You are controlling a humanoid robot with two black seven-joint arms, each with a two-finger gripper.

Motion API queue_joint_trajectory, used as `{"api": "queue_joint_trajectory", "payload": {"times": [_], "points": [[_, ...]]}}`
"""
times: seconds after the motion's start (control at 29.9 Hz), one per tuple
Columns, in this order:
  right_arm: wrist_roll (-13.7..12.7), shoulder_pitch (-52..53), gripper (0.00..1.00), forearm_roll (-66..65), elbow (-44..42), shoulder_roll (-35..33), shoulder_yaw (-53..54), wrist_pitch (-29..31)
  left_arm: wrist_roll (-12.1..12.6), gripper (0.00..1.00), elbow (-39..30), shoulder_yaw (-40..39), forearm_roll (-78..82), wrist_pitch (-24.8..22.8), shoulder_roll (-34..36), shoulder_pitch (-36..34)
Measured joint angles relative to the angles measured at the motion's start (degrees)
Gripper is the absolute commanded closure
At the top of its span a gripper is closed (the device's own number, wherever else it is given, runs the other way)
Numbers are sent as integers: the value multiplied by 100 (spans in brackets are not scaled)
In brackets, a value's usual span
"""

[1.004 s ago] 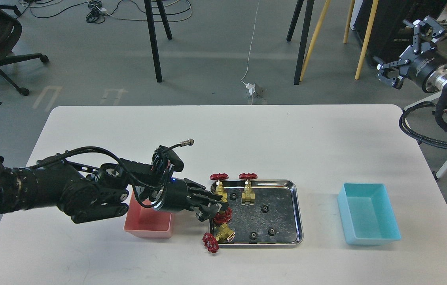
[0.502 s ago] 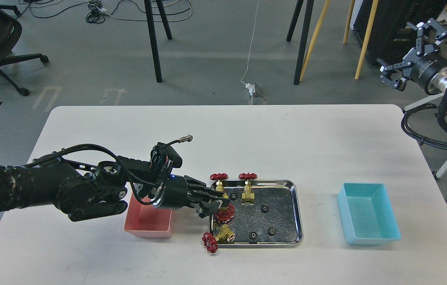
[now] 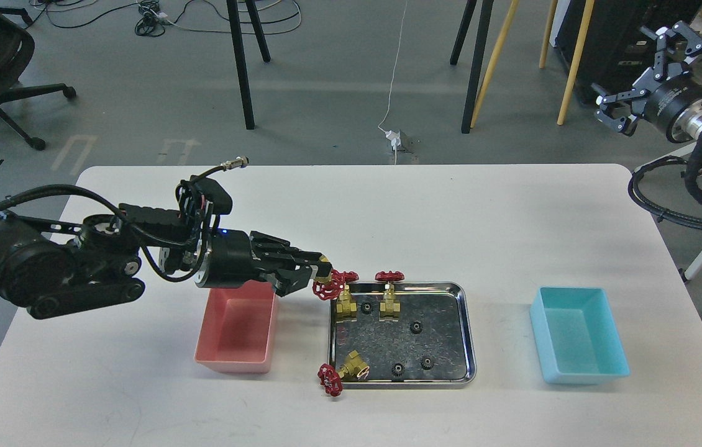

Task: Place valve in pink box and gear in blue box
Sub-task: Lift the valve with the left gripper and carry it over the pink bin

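Brass gate valve (image 3: 325, 287), red-wheeled, pinched at its tip by the left gripper (image 3: 317, 278), could slip before clearing the salmon-pink plastic bin (image 3: 236, 363).

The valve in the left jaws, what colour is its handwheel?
Red, on a brass body; the head view shows the valve held in the left gripper.
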Motion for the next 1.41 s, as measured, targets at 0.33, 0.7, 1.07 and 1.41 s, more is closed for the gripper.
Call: {"api": "queue_joint_trajectory", "payload": {"times": [0.33,0.7,1.07,1.41], "points": [[0,422,0,11,-14,84,132,0,0,79,-527,17,53,62,979,48],[0,434,0,12,-10,54,131,0,0,79,-598,20,489,259,1501,261],[0,370,0,38,-9,29,141,0,0,79,-342,23,736,516,1495,795],[0,339,0,38,-9,27,150,0,0,79,13,35,820,548,1446,1032]]}}
